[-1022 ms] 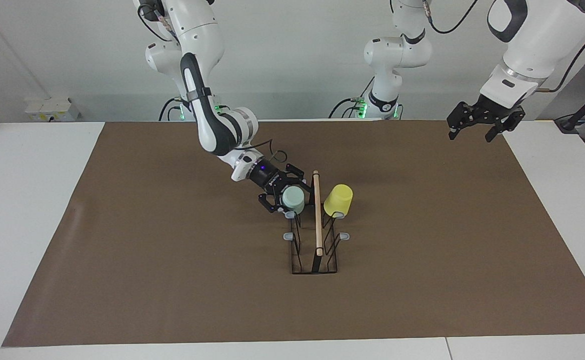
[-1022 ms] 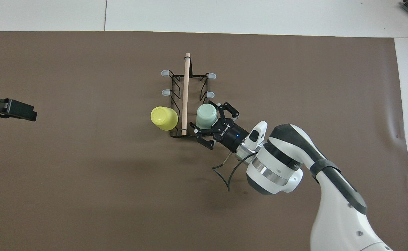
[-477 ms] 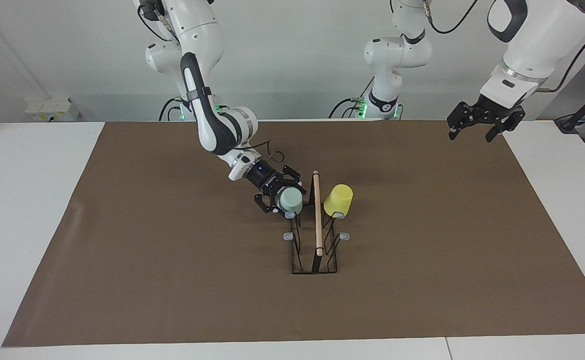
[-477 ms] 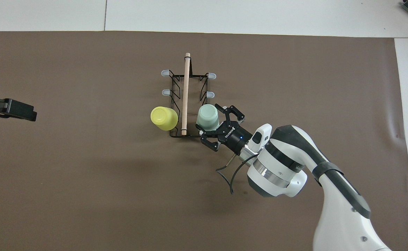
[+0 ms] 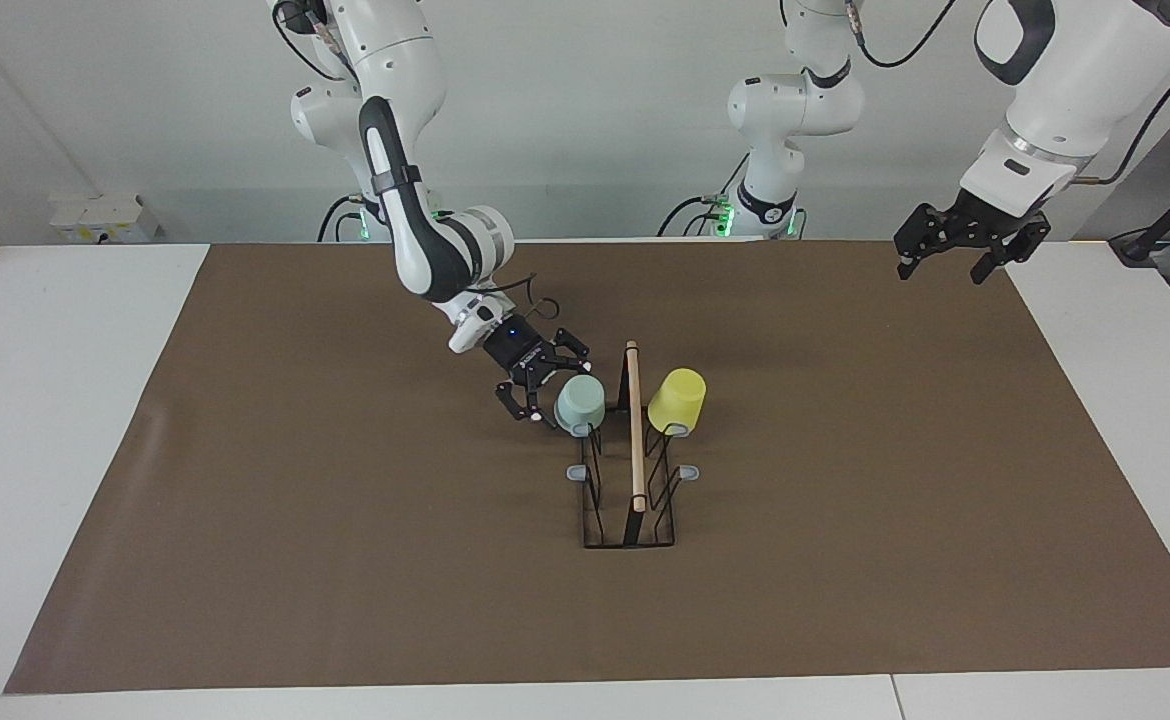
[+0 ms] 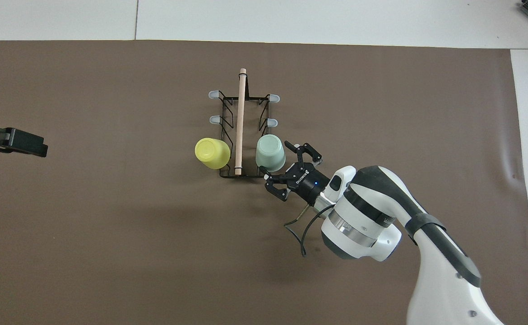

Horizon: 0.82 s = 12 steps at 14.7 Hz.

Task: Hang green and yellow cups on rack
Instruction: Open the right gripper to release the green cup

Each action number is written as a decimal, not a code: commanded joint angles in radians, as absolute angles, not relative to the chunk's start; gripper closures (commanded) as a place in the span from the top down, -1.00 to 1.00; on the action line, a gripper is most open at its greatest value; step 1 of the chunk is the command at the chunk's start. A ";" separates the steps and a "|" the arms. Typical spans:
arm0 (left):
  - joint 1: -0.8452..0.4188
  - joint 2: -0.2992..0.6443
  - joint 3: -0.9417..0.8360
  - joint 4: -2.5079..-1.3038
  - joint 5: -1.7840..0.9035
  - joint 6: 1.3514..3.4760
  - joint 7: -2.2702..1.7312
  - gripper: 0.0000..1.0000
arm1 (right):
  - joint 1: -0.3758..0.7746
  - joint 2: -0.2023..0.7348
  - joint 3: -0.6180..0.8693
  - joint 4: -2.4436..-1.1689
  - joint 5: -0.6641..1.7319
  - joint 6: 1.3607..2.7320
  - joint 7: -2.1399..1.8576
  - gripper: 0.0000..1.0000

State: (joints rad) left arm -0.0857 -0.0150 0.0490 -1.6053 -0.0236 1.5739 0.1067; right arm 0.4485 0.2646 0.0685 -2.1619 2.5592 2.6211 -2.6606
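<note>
We cannot see the prongs that carry the green cup (image 5: 579,401) and the yellow cup (image 5: 676,397); each cup covers its own on the rack (image 5: 628,520). In the overhead view the left tool (image 6: 16,141) is cut off by the picture's edge, so we see only its dark tip, and its arm not at all. The right arm runs out of the bottom edge there. In the facing view both arms' upper parts are cut off at the top edge.
</note>
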 commanded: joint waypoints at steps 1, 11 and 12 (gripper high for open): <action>-0.078 -0.037 0.041 -1.624 -0.012 1.565 0.100 1.00 | 0.449 0.222 0.072 -2.195 2.658 2.652 -2.709 1.00; -0.078 -0.037 0.041 -1.623 -0.012 1.565 0.100 1.00 | 0.465 0.166 0.072 -2.253 2.658 2.836 -2.703 1.00; -0.078 -0.037 0.041 -1.623 -0.011 1.565 0.100 1.00 | 0.465 0.161 0.072 -2.263 2.658 2.859 -2.701 1.00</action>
State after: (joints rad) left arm -0.0857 -0.0150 0.0489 -1.6053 -0.0236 1.5737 0.1067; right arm 0.4572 0.2039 0.0698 -2.2161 2.5592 2.8289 -2.6602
